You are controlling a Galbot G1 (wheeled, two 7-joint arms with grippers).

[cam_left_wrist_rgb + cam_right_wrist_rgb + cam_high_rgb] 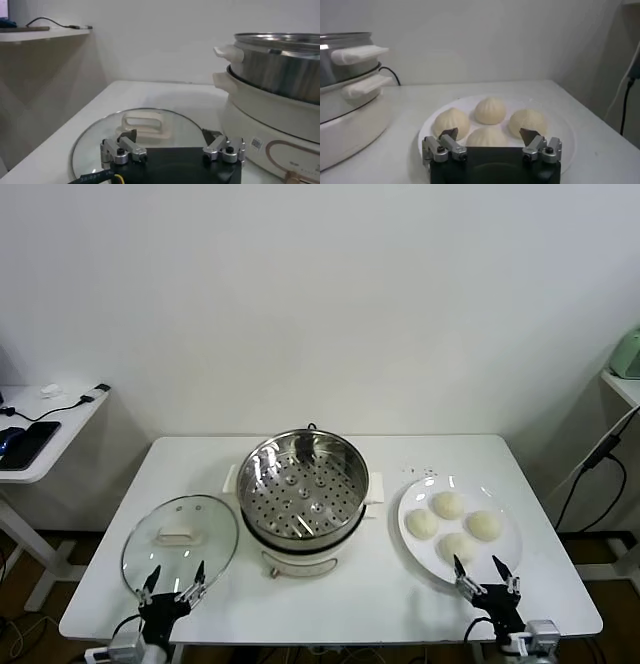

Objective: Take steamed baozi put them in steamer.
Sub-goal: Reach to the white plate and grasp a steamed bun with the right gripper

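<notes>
Several cream-white baozi lie on a white plate at the table's right; they also show in the right wrist view. The steel steamer stands in the middle of the table with its perforated tray bare; its side shows in the left wrist view and the right wrist view. My right gripper is open and empty at the table's front edge, just before the plate. My left gripper is open and empty at the front edge, before the glass lid.
A glass lid with a white handle lies flat left of the steamer. A side table with a phone and cables stands far left. A black cable hangs at the right.
</notes>
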